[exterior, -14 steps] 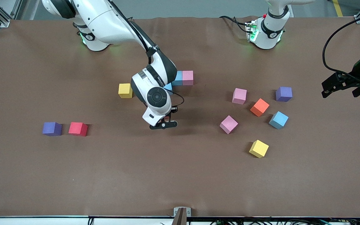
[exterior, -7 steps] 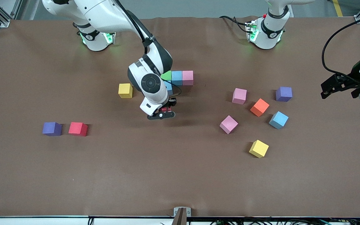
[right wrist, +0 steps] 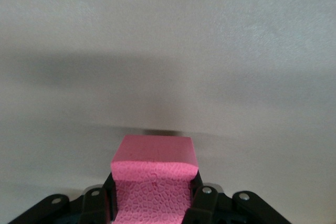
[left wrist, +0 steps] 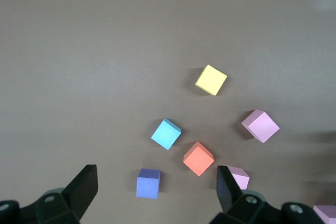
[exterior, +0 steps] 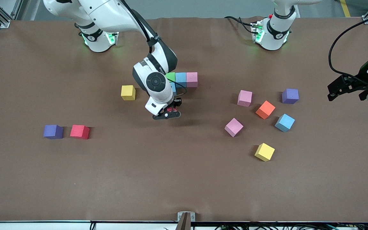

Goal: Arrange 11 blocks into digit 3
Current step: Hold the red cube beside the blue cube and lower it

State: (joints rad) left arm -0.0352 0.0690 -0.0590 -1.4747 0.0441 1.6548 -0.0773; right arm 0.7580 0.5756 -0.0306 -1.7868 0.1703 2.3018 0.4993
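Observation:
My right gripper (exterior: 168, 113) is shut on a red block (exterior: 171, 109), low over the table beside a light blue block (exterior: 173, 88). The right wrist view shows the held block (right wrist: 153, 174) between the fingers. Green (exterior: 170, 76), light blue (exterior: 180, 79) and pink (exterior: 192, 79) blocks form a row. Loose blocks: yellow (exterior: 128, 92), red (exterior: 79, 131), pink (exterior: 245, 97), orange (exterior: 265, 109), light blue (exterior: 284, 122), pink (exterior: 233, 127), yellow (exterior: 264, 152). My left gripper (exterior: 347, 87) is open and empty, up at the left arm's end of the table.
Two purple cubes lie on the brown mat: one (exterior: 53, 131) beside the loose red block, one (exterior: 290, 95) near the orange block. The left wrist view shows that purple cube (left wrist: 148, 183) with orange (left wrist: 198, 158), light blue (left wrist: 166, 134) and yellow (left wrist: 211, 80) blocks.
My right gripper has carried the red block toward the green, blue and pink row and turned a little. The left arm has barely moved.

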